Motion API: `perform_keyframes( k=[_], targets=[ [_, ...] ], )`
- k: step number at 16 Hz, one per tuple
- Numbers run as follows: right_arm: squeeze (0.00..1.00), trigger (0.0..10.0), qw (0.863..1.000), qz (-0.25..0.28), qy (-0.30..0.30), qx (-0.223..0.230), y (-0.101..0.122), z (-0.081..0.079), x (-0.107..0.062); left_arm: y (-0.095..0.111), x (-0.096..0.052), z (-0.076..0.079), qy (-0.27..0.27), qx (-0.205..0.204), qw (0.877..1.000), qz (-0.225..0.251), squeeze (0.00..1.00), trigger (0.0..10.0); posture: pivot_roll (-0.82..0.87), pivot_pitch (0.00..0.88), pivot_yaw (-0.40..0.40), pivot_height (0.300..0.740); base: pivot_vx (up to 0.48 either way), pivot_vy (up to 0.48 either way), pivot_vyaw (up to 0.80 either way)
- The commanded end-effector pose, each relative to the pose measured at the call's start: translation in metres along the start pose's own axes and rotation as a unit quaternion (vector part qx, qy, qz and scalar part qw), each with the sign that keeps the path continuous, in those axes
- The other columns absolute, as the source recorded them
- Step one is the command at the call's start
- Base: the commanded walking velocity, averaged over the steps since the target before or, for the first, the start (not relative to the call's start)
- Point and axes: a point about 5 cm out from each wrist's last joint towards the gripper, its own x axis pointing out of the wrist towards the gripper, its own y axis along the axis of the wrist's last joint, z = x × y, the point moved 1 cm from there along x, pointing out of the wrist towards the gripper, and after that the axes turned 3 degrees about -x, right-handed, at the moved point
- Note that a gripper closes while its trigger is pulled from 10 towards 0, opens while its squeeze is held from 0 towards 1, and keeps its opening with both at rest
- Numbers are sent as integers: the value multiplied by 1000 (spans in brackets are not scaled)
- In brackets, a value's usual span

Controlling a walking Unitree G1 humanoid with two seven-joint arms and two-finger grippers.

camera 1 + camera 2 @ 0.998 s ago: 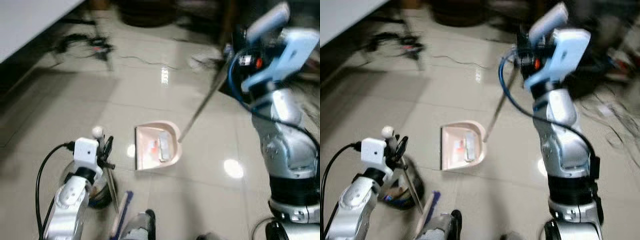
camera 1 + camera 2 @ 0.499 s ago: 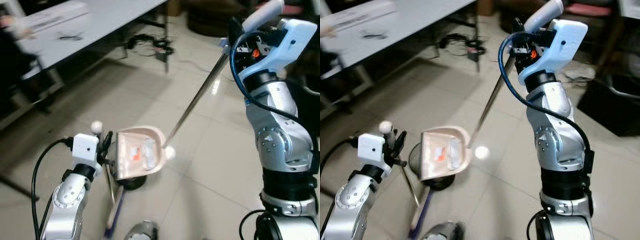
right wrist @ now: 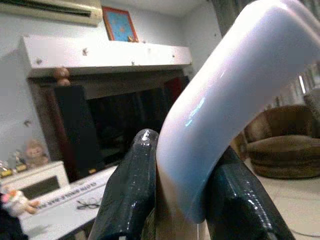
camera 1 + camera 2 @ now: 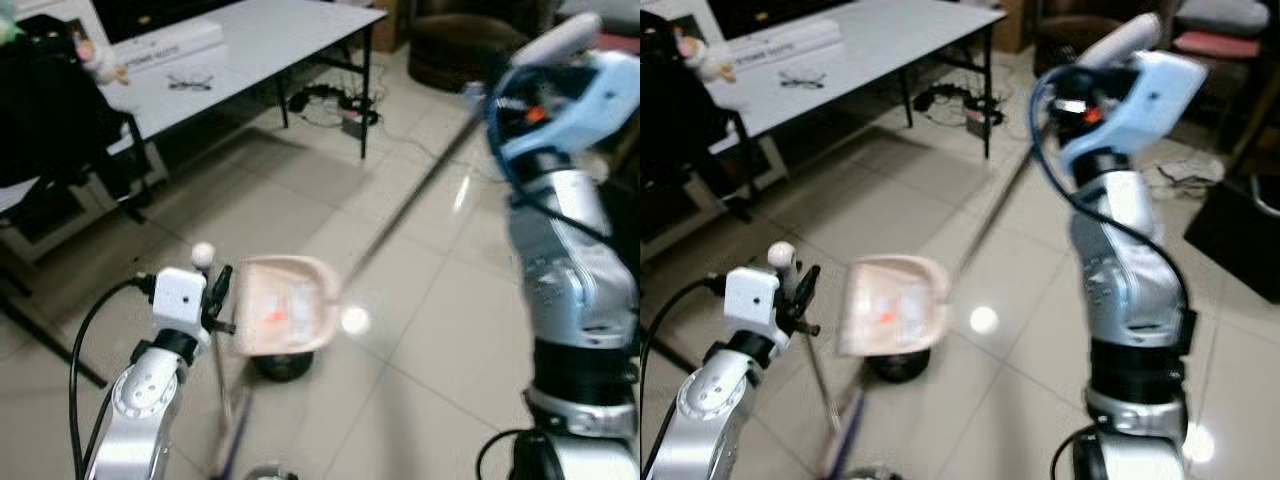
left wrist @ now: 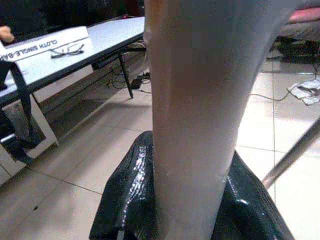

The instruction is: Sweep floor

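A pink dustpan (image 4: 283, 318) holding scraps of litter hangs level above the floor on a long metal rod (image 4: 410, 205). The rod's white curved grip (image 3: 220, 100) is at the upper right, and my right gripper (image 4: 500, 95) is shut on it. Lower left, my left gripper (image 4: 218, 302) is shut on the broom's pale stick (image 5: 192, 100), which runs down to the blurred broom head (image 4: 232, 450). The dustpan is just right of the left gripper and hides part of a black round container (image 4: 285, 366) on the floor below it.
A white table (image 4: 250, 40) with glasses and a box stands at the back left. A black chair (image 4: 50, 100) stands beside it, and cables (image 4: 325, 100) lie under the table. A dark, flat object sits at the right. Glossy tiles (image 4: 420, 400) stretch ahead.
The camera has swung, bringing the table into view. The dustpan has risen off the floor and now hangs over the black container. Both grippers keep their hold.
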Motion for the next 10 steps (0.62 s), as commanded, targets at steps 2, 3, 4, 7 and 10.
perform_keyframes(
  k=[2,3,4,7,10],
  targets=[
    [0,10000,1000,13,19,9,3,-12,1,7,3,-5,6,15,1000,9,0,10000,14,49,55,740,356,0,0],
    [0,10000,1000,10,24,5,1,-13,1,8,3,-5,6,14,1000,8,0,10000,15,49,54,740,360,0,0],
    [0,10000,1000,9,25,6,1,-14,1,8,3,-5,7,14,1000,8,0,10000,15,49,54,740,360,0,800],
    [0,10000,1000,7,22,10,0,-13,0,8,2,-4,8,13,1000,6,0,10000,17,52,52,740,365,0,800],
    [0,10000,1000,10,8,17,0,-8,0,6,1,-5,9,11,1000,4,0,10000,15,52,53,740,369,0,0]
  ],
)
